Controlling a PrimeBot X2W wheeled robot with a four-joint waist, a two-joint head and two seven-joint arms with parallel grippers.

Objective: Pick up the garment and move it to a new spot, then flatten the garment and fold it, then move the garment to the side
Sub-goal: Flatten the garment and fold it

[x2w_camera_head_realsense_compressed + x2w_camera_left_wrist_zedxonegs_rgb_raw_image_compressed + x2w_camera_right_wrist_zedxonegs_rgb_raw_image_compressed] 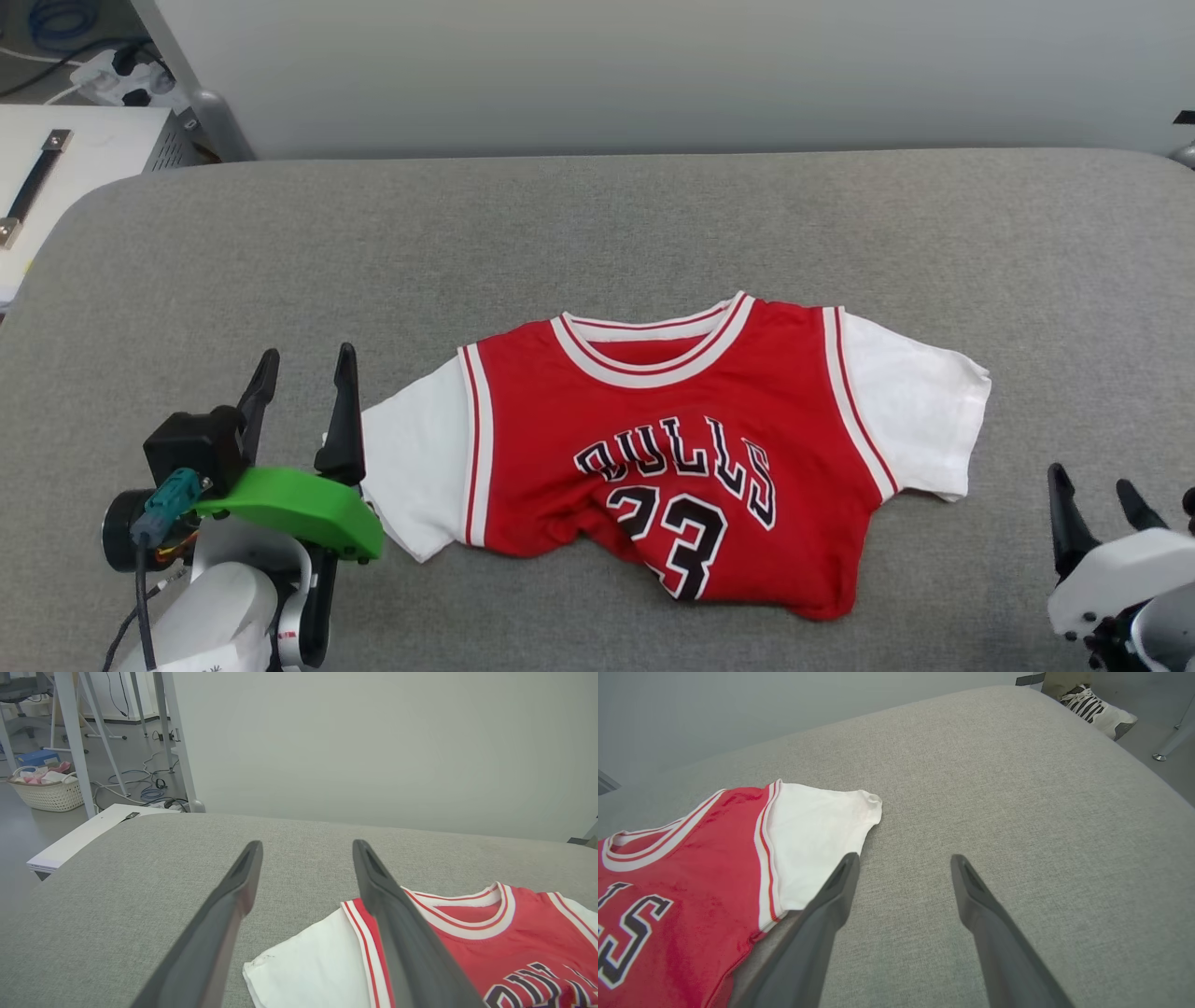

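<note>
Emptily agape: left pincer [309,353], right pincer [1090,478]

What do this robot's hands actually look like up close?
Each ends in two long, dark, tapering jaws. The left gripper has a black box, a green plastic cover, a teal-plugged cable and a white forearm; the right gripper has a white housing.

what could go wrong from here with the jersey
1. The garment has a rumpled lower hem; folding it unflattened could lock creases in.
2. The open left gripper sits by the white sleeve, the right gripper apart, so a one-sided pick may bunch it.
</note>
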